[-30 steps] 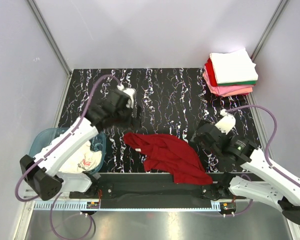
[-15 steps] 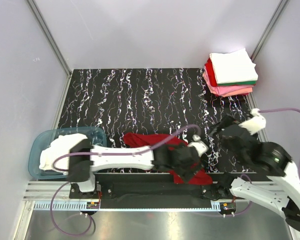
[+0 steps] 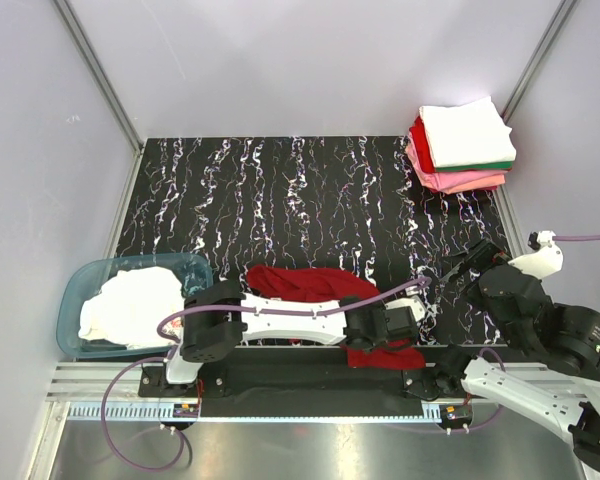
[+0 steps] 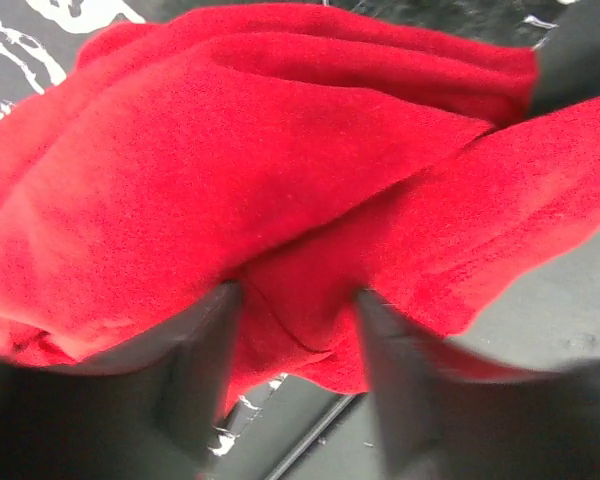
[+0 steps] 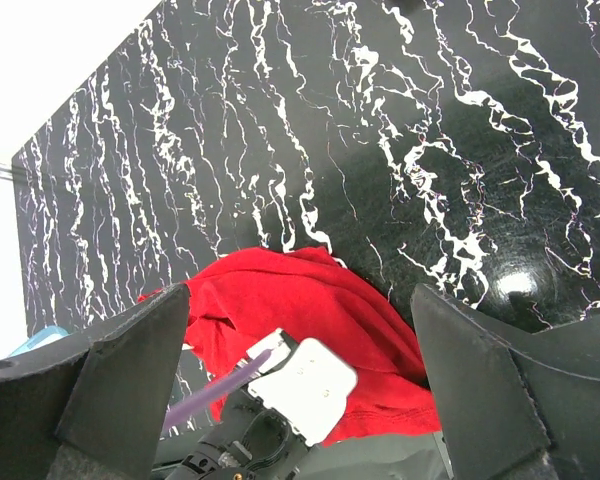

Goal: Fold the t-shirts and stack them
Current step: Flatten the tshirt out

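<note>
The top view hangs above and behind the arm bases and looks down on the whole black marbled table [image 3: 310, 190] from far off. The left wrist view sits very close, facing out between its own blurred jaws, and the dark red t-shirt [image 4: 280, 170] just ahead of them fills the frame. The right wrist view rides higher, tilted down past its jaws in the lower corners, onto the table beyond them. All three views share the shirt; the right wrist view also catches the left arm [image 5: 300, 385] between its jaws.

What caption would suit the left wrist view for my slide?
Left tool straddling a fold of the dark red t-shirt on the black marbled table.
</note>
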{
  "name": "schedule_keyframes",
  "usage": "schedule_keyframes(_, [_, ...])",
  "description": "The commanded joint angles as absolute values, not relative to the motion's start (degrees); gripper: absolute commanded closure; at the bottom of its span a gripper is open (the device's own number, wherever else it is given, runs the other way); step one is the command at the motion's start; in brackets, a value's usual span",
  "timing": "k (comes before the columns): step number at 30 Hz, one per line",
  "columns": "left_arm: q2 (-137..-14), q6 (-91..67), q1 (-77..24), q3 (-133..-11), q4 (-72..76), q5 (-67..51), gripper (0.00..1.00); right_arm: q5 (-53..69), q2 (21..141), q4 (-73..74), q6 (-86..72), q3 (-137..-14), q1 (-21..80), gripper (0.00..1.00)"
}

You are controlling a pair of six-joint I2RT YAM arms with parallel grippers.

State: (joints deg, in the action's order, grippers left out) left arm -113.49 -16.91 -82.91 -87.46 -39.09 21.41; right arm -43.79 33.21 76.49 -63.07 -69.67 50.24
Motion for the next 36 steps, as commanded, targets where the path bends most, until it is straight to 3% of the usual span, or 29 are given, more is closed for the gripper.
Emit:
schedule_keyframes(1, [-114.17, -13.36, -82.97, -90.44, -37.36, 26.8, 0.68, -43.86, 34.1, 77.25, -63.19, -69.35, 50.01, 0.0])
schedule_keyframes(3, [-114.0, -12.13, -82.97, -90.7, -37.0, 26.81, 0.94, -43.86, 34.19, 77.34, -63.11, -69.35, 50.01, 0.0])
schedule_keyframes(4, [-113.91, -11.43, -82.97, -91.31, -38.05, 26.81, 1.0, -44.03, 34.36, 77.52, -63.19, -69.52, 50.01, 0.0])
schedule_keyframes(8, [-109.44, -11.85, -80.96, -96.23, -44.45, 28.2, 1.0, -45.0, 34.89, 78.39, -63.11, -71.01, 50.01, 0.0])
schedule_keyframes(11, [-100.22, -18.78, -72.71, -101.59, -52.45, 30.14, 1.0, -45.53, 36.12, 78.58, -62.58, -72.77, 50.01, 0.0])
schedule_keyframes(16, [-87.11, -23.47, -43.37, -96.87, -54.05, 14.52, 0.98, -43.51, 40.07, 77.35, -61.7, -71.9, 50.01, 0.0])
schedule_keyframes(17, [-87.45, -22.77, -40.2, -96.51, -54.84, 12.59, 0.93, -42.81, 40.51, 75.95, -61.53, -71.29, 50.1, 0.0])
schedule_keyframes(18, [-88.15, -22.33, -35.21, -95.89, -55.54, 9.61, 0.66, -41.15, 40.95, 75.15, -61.18, -70.58, 50.1, 0.0])
schedule_keyframes(21, [-91.05, -20.04, -29.73, -91.51, -56.0, 3.96, 0.13, -37.98, 43.32, 71.99, -60.3, -68.21, 50.1, 0.0])
schedule_keyframes(25, [-87.73, -18.9, -27.6, -83.68, -51.26, 2.64, 0.01, -32.62, 43.86, 66.11, -58.63, -63.39, 50.01, 0.0])
schedule_keyframes(31, [-87.36, -17.93, -25.66, -82.18, -48.0, 1.14, 0.02, -13.65, 52.19, 48.72, -56.42, -53.37, 50.1, 0.06])
schedule_keyframes(36, [-90.25, -19.42, -22.95, -83.39, -40.53, 0.88, 0.04, -10.28, 61.68, 42.28, -57.39, -50.18, 53.43, 0.08])
